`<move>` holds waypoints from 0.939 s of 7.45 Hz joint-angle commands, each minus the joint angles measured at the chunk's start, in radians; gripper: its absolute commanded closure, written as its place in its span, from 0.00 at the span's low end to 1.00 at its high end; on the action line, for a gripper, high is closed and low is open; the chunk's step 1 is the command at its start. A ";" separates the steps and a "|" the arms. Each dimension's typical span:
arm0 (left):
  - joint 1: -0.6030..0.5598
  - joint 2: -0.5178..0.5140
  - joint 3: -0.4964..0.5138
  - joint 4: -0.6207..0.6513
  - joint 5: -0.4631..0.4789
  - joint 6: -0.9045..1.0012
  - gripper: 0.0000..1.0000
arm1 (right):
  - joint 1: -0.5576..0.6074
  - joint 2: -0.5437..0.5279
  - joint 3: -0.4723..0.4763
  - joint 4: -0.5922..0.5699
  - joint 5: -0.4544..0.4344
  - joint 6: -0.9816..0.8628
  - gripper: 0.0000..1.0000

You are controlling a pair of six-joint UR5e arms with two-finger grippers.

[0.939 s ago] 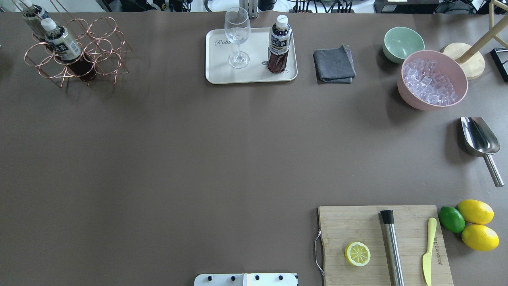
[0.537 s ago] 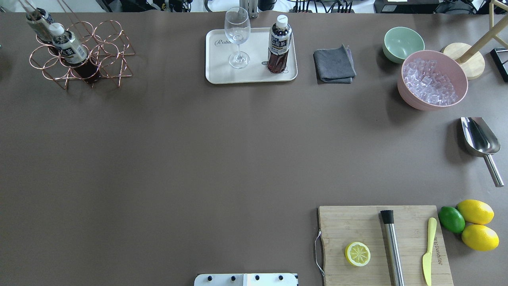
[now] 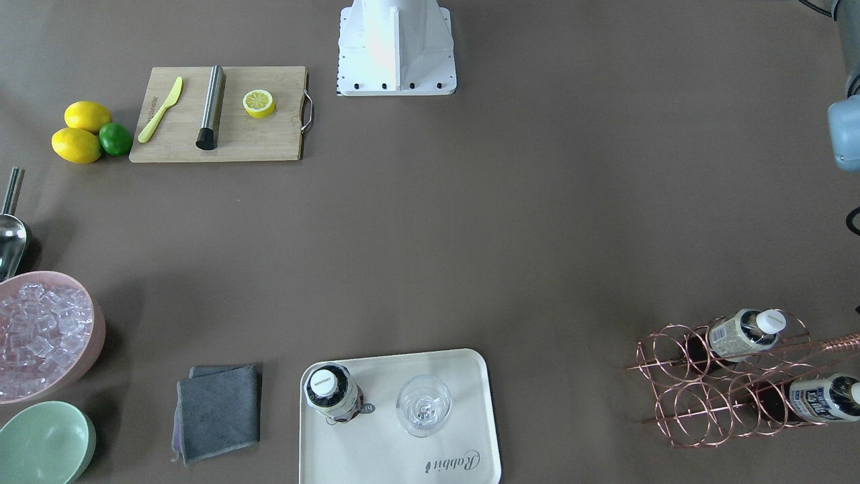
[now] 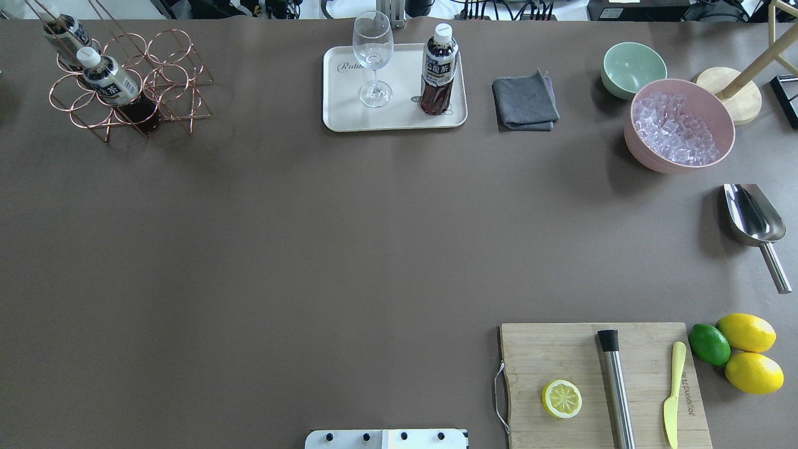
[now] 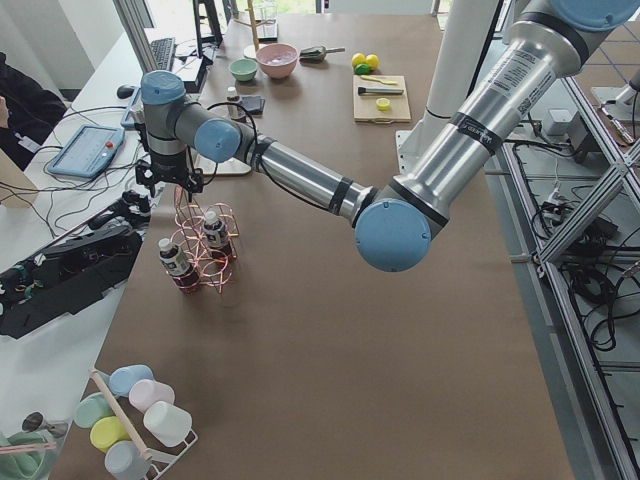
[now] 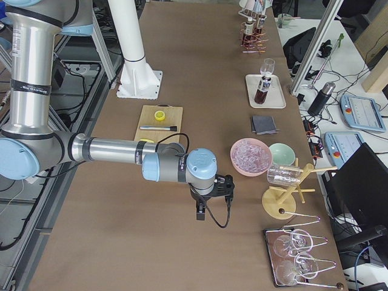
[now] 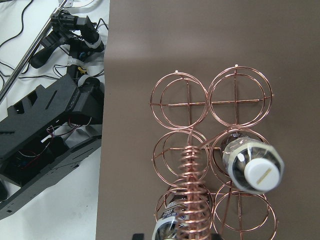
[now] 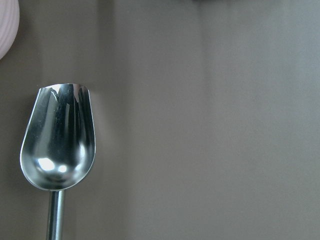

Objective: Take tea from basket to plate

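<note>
One tea bottle [image 4: 438, 68] stands upright on the cream plate [image 4: 343, 118] beside a wine glass [image 4: 373, 56]; it also shows in the front view [image 3: 330, 391]. The copper wire basket [image 4: 134, 81] stands at the far left with two more tea bottles [image 4: 106, 81] [image 4: 65, 31] in its rings. My left gripper [image 5: 170, 185] hangs right above the basket. In the left wrist view the coiled handle [image 7: 190, 200] runs up between its jaws, which are opening. My right gripper [image 6: 203, 212] hovers over the metal scoop [image 8: 57, 137]; I cannot tell whether it is open.
A grey cloth [image 4: 525, 101], a mint bowl [image 4: 633, 67] and a pink bowl of ice [image 4: 679, 125] lie to the right of the plate. A cutting board [image 4: 605, 383] with a lemon half, a muddler and a knife is near right, with lemons and a lime beside it.
The basket with its two bottles has shifted a little to the right and levelled out from a tilt. The bottle on the plate has not moved.
</note>
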 commanded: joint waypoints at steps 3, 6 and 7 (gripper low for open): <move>-0.040 0.048 -0.123 0.019 -0.076 -0.344 0.02 | -0.017 0.003 0.009 -0.003 -0.009 0.001 0.00; -0.122 0.238 -0.361 0.020 -0.205 -1.036 0.02 | -0.019 0.006 0.007 -0.006 -0.010 0.003 0.00; -0.144 0.326 -0.415 0.040 -0.212 -1.120 0.02 | -0.019 0.006 0.007 -0.009 -0.010 0.003 0.00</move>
